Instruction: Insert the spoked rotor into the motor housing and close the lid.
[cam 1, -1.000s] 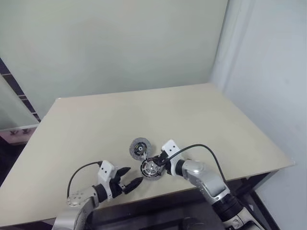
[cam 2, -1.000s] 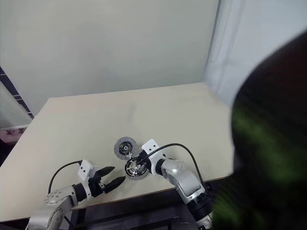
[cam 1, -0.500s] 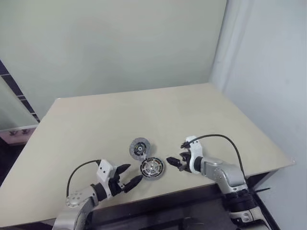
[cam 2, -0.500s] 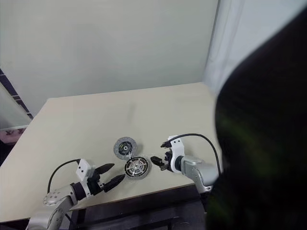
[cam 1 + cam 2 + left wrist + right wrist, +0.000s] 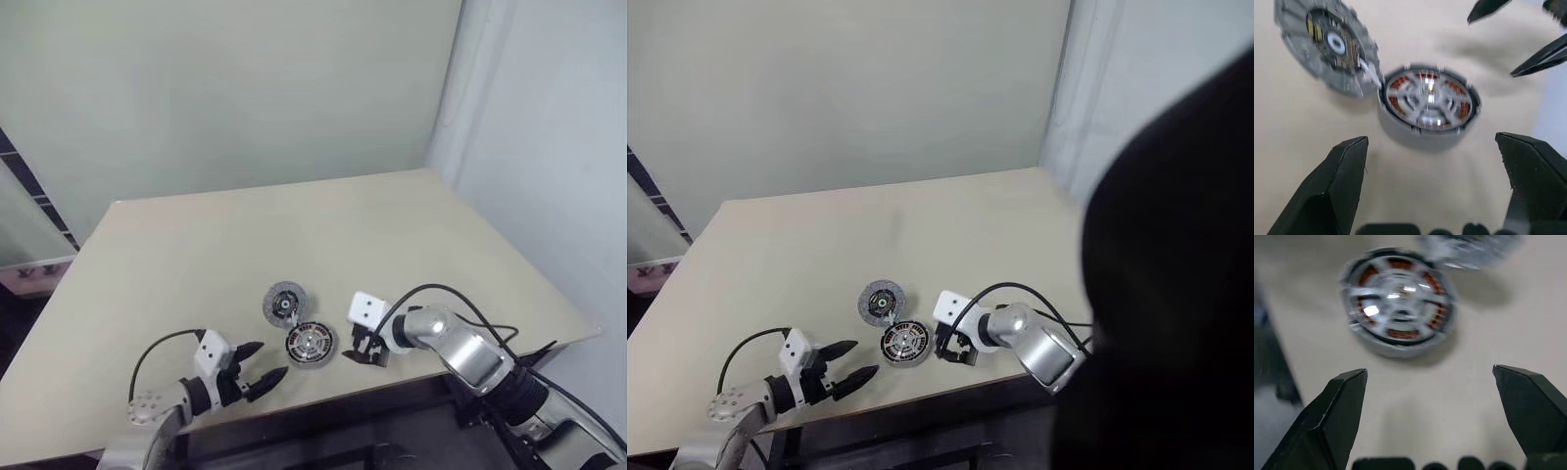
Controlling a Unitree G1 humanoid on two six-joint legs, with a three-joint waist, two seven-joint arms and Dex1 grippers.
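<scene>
Two round parts lay close together near the front edge of the table, about midway along it. The motor housing sat flat with the spoked rotor already seated in it, silvery spokes over the copper windings. The lid lay just behind the housing, toward the far edge and slightly to the left, its rim touching or almost touching the housing's; it was not on the housing.

A second earlier the right gripper had been right at the housing's right side, its fingers at the rim. By now it had let go and drawn back to the right, standing just beside the housing and clear of it, its fingers spread wide with nothing between them. The right wrist view showed the housing lying free on the table ahead of the two parted fingers.

The left gripper hovered near the front edge, to the left of the housing and apart from it, much where it had been a second before. Its fingers were also spread and empty, pointing toward the housing. Neither the housing nor the lid had shifted on the table.
</scene>
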